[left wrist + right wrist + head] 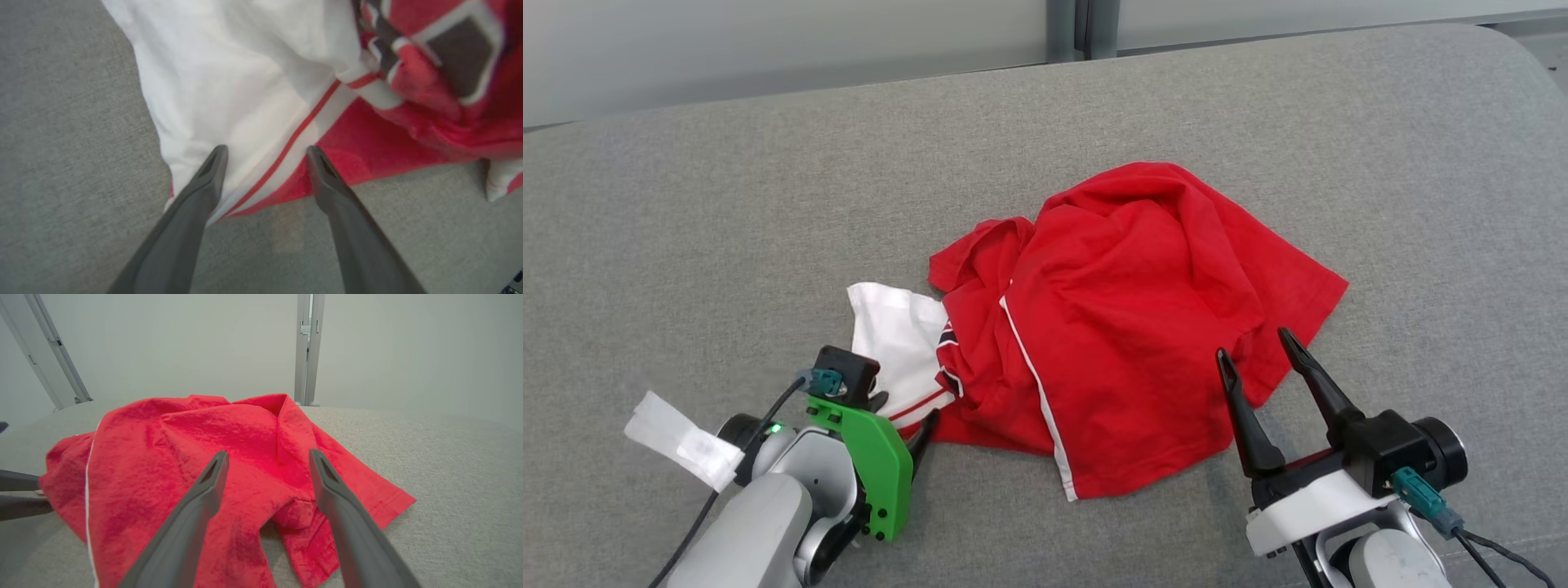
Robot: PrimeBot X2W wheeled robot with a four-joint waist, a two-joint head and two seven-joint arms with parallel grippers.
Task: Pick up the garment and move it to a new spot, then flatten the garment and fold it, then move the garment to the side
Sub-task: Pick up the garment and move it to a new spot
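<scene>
Garment (pixel 1143 327) (pixel 245 81) (pixel 204 449): a red shirt with a white panel, white piping and a thin red stripe. It lies crumpled near the middle of the grey padded surface (pixel 727 229). It is not flattened and not folded. The white panel sticks out on its left side, and a red hem corner points right.

Left pincer (pixel 903 415) (pixel 266 151): open, holding nothing. It sits at the garment's near left edge. In the left wrist view the two fingertips straddle the striped hem, one over the white panel and one over red cloth. I cannot tell whether they touch the fabric. In the right wrist view its fingers (pixel 16 494) show at the garment's left edge. A green bracket (pixel 874 465) sits on this wrist, and a white tag (pixel 682 441) sticks out from the arm.

Right pincer (pixel 1254 345) (pixel 268 454): open, holding nothing. Its fingers point at the garment's near right edge, with the tips over the red cloth close to the hem corner.

Behind the surface stands a pale wall with a metal post (pixel 1086 28).
</scene>
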